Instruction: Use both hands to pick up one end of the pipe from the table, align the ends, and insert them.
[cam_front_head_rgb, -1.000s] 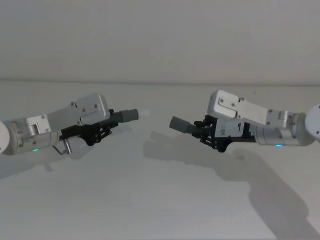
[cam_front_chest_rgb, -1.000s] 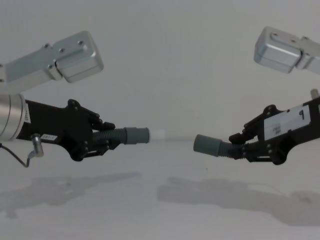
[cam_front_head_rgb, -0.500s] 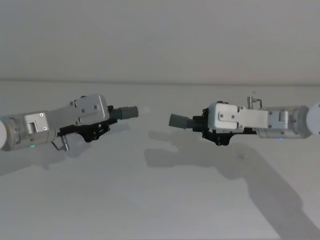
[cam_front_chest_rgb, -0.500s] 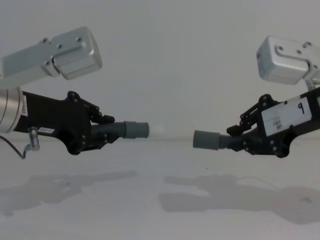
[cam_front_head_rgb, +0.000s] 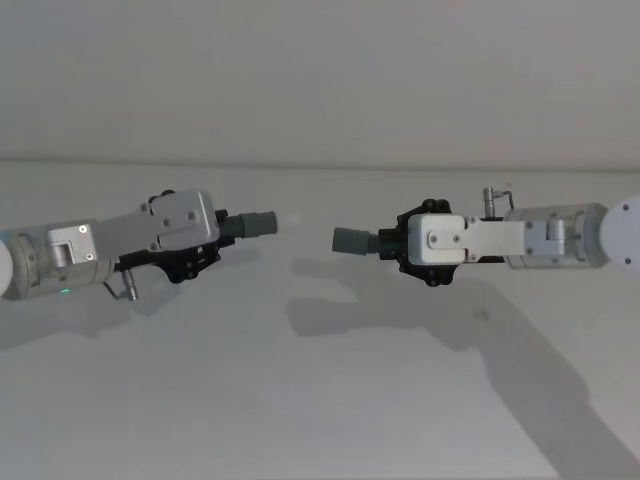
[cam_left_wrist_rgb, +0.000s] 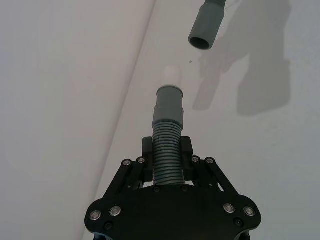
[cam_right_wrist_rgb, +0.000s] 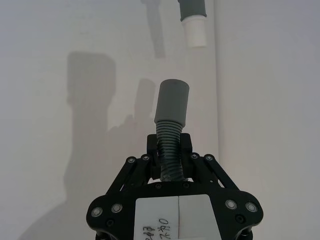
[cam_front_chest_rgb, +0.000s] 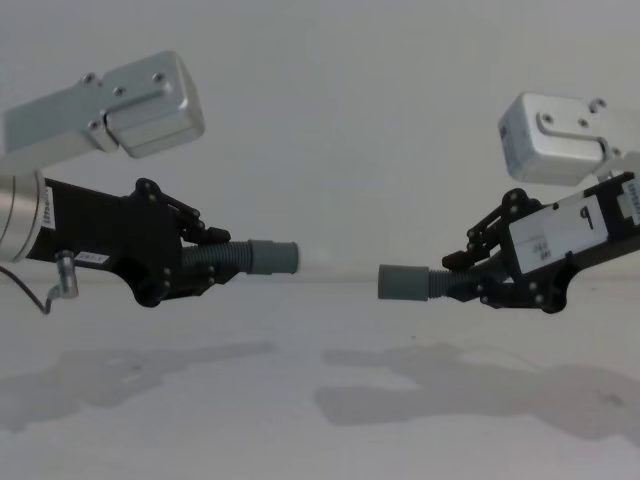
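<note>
**Two cuffs facing across a gap, not yet on one line**

L side first. The left end effector (cam_front_chest_rgb: 195, 270) was clamped on the ribbed part of its hose piece (cam_front_chest_rgb: 225, 262), held clear above the surface (cam_front_head_rgb: 320, 400). Its grey cuff (cam_front_chest_rgb: 273, 257) stuck out toward the robot's right, w/ a short white tip (cam_left_wrist_rgb: 172, 77) at the very end. In the chest view the long axis ran roughly level, tipping up slightly toward the cuff.

Middle: open air between the two ends. They were apart, not touching, w/ shadows of both arms on the surface below.

R side. The right end effector (cam_front_chest_rgb: 470, 280), the one w/ the white "9" label (cam_front_chest_rgb: 565, 230), was closed on its own hose piece (cam_right_wrist_rgb: 169, 150) just behind the cuff. That cuff (cam_front_chest_rgb: 402, 282) pointed back toward the robot's left, axis about level.

The relation that mattered: the ends faced each other but were offset. In the chest view the right cuff sat lower than the left one; in the head view it also lay a bit nearer the robot. In the left wrist view the other cuff's open mouth (cam_left_wrist_rgb: 202, 30) sat off to one side of the left hose's axis, so not coaxial.

Judgement: next move prob. needs height and depth correction first, then closing the gap along the shared axis. Neither arm looked clearly nearer the meeting point. A skewed approach could jam the tip on the rim.
</note>
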